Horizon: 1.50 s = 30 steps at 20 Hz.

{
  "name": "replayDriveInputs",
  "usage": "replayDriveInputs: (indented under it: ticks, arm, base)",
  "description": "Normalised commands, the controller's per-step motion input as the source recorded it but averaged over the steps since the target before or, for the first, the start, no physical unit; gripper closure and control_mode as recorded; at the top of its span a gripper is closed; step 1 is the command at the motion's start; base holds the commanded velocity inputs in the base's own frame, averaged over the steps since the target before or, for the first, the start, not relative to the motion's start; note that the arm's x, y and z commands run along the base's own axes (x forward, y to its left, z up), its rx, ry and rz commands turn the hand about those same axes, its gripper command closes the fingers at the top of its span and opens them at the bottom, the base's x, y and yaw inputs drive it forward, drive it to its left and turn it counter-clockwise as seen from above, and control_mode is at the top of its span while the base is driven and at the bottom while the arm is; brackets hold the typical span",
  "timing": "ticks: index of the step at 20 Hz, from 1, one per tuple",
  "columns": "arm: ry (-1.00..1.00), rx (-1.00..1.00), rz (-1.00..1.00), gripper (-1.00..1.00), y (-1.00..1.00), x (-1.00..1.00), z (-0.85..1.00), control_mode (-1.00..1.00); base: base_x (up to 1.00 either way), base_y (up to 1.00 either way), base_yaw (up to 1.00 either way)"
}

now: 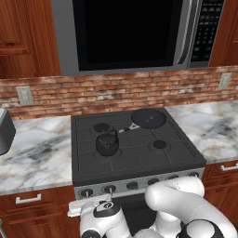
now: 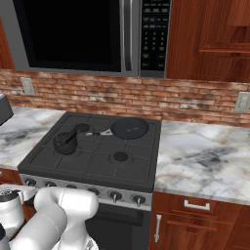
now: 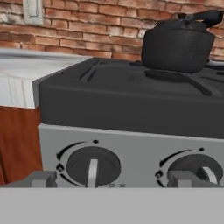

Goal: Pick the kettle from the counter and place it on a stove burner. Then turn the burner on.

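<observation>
The squat black kettle [image 1: 108, 142] [image 2: 66, 142] [image 3: 177, 46] stands upright on the cooktop's front-left grate [image 3: 175, 78], covering the stove burner cap beneath it. My gripper [image 3: 113, 178] [image 1: 93, 202] is low in front of the stove's control panel, open and holding nothing. Its grey fingertips [image 3: 43, 178] stand wide apart, level with the knobs. The leftmost knob [image 3: 92, 166] [image 1: 86, 191] lies between the fingers, just ahead of them, and the second knob [image 3: 197, 170] is by the right fingertip. White marble counter [image 1: 37, 153] [image 2: 205, 156] flanks the stove on both sides.
A flat black round pan [image 1: 148, 118] [image 2: 129, 128] covers the back-right burner. A microwave [image 1: 130, 32] hangs above the brick backsplash. A grey appliance [image 1: 4, 130] sits at the counter's far left. Wooden cabinet drawers [image 1: 28, 204] adjoin the stove front.
</observation>
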Motion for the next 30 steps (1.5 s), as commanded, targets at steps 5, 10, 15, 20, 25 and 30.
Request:
replayDriveInputs:
  ticks: [5, 10, 15, 20, 25, 30]
  arm:
    - [0.04, 0.0, 0.0, -1.0, 0.0, 0.13, -0.22, -1.0]
    - [0.04, 0.0, 0.0, -1.0, 0.0, 0.09, -0.28, -1.0]
    - [0.0, 0.0, 0.0, -1.0, 0.0, 0.11, -0.12, -1.0]
    - [0.0, 0.0, 0.0, -1.0, 0.0, 0.12, 0.0, -1.0]
    - [-0.02, 0.0, 0.0, -1.0, 0.07, 0.17, -0.01, -1.0]
    - [-0.01, 0.0, 0.0, -1.0, 0.11, 0.24, -0.14, -1.0]
  base:
    - [0.0, 0.0, 0.0]
    - [0.0, 0.0, 0.0]
    - [0.0, 0.0, 0.0]
    - [0.0, 0.0, 0.0]
    - [0.0, 0.0, 0.0]
    - [0.0, 0.0, 0.0]
